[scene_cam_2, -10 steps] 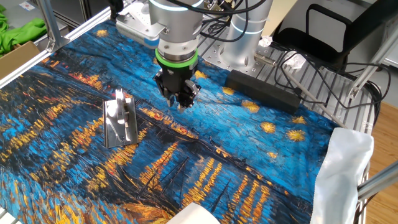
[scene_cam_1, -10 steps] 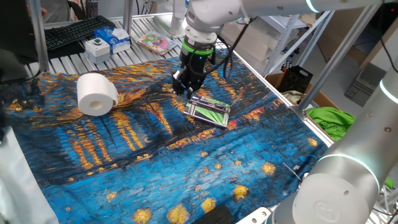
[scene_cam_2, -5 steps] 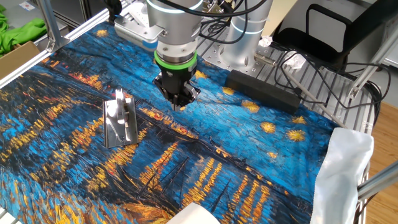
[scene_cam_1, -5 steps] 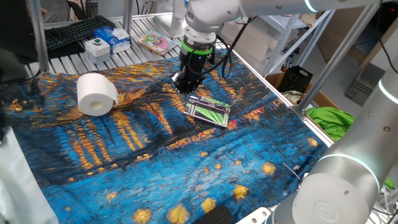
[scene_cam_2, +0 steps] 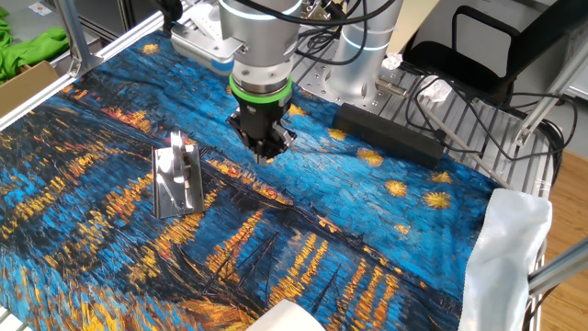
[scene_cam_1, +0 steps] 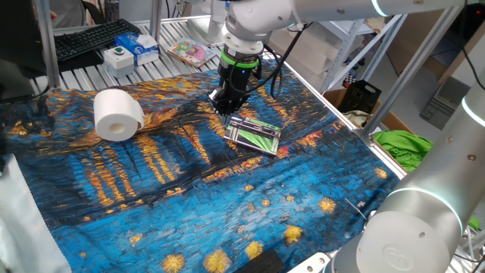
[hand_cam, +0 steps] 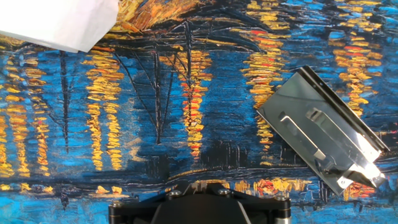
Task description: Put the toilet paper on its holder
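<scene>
One arm is over the painted cloth, and I have its gripper pointing straight down with the jaws pinched fully together on nothing. The fingertips hang above bare cloth, just beside the holder but not touching it.

From one fixed view the holder lies flat on the cloth, green with dark and white stripes and silver edges, just to the near right of the gripper. From the other fixed view I see the gripper to the right of the holder, which shows there as a shiny grey plate with a raised silver bracket. In the hand view the holder sits tilted at the right edge, a metal plate with a bent arm on it, and cloth fills the middle.

The roll lies on its side at the left end of the cloth, core facing the camera, well apart from both gripper and holder. Beyond the cloth I can see a keyboard, a blue-and-white box and a pink booklet on the slatted table.
</scene>
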Tool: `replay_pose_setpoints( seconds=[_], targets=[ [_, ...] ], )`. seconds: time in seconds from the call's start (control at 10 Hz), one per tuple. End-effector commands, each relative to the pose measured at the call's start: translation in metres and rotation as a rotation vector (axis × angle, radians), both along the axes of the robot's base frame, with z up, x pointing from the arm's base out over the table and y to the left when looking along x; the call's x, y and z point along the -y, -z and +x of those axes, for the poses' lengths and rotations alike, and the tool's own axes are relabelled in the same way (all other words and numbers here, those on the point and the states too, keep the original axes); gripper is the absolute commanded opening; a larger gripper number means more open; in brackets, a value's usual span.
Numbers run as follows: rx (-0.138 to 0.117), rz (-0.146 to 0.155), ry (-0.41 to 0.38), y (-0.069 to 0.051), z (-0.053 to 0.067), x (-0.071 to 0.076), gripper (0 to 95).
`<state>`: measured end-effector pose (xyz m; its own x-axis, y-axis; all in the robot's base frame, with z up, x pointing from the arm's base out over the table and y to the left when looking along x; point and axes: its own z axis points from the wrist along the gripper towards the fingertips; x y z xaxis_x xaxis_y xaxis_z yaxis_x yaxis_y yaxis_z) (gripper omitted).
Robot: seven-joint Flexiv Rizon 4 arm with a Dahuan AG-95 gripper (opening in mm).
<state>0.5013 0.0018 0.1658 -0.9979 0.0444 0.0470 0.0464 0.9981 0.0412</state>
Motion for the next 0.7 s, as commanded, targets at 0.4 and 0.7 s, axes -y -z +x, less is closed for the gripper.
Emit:
replay_pose_setpoints(
  seconds=[0.4, 0.7],
  targets=[
    [-0.015, 0.010, 0.060, 0.002, 0.001, -0.013, 0.0],
    [-0.014, 0.008, 0.125, 0.009, 0.006, -0.030, 0.0]
  ],
)
